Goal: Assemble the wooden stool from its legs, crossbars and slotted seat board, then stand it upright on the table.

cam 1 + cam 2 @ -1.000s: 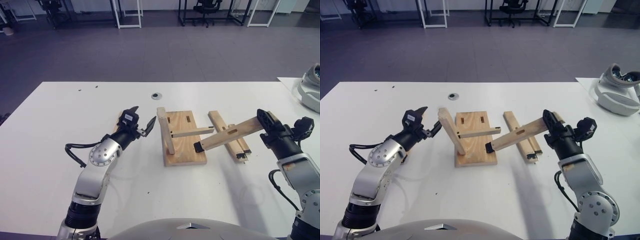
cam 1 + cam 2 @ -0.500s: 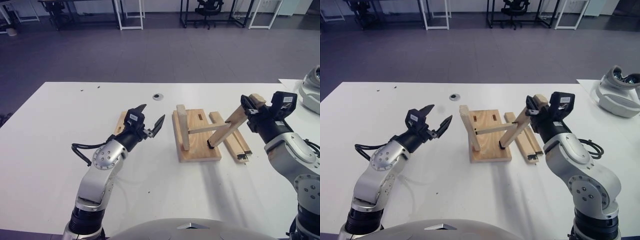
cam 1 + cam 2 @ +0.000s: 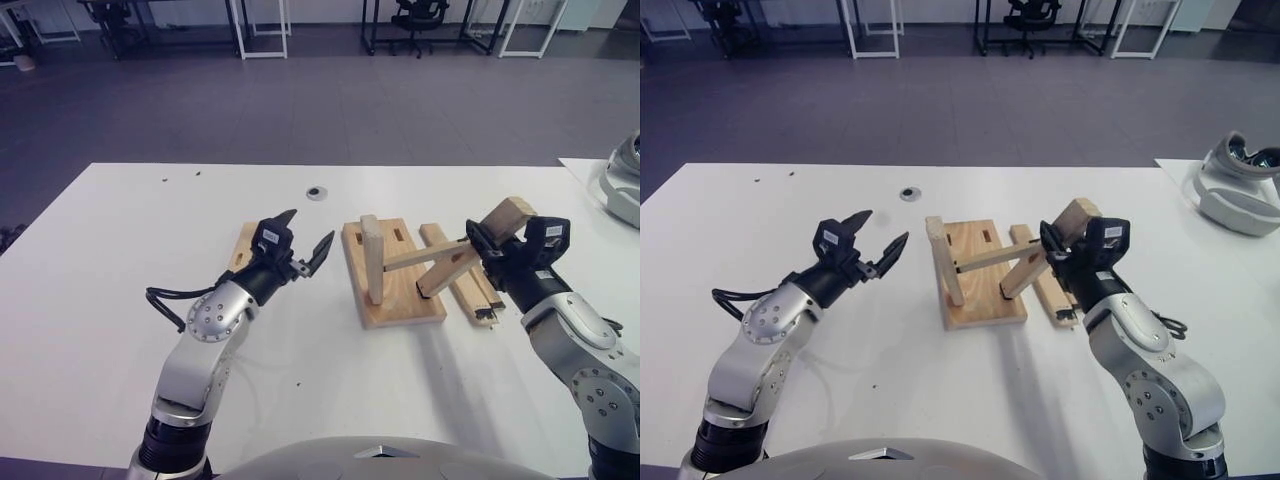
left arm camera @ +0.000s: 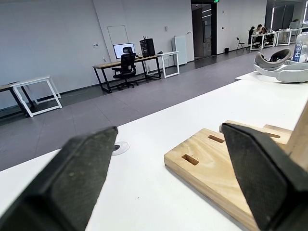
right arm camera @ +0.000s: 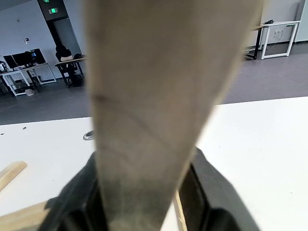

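Beside the seat board (image 3: 402, 304), right fingers (image 3: 480, 246) gripping the leg (image 3: 450, 263) moved sideways; left fingers (image 3: 322, 247) open

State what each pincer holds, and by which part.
Right pincer grips a wooden leg near its upper end; left pincer is open, holding nothing.

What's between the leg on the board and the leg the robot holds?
A thin crossbar runs from the standing leg to the held leg in the right gripper, clear in both eye views.
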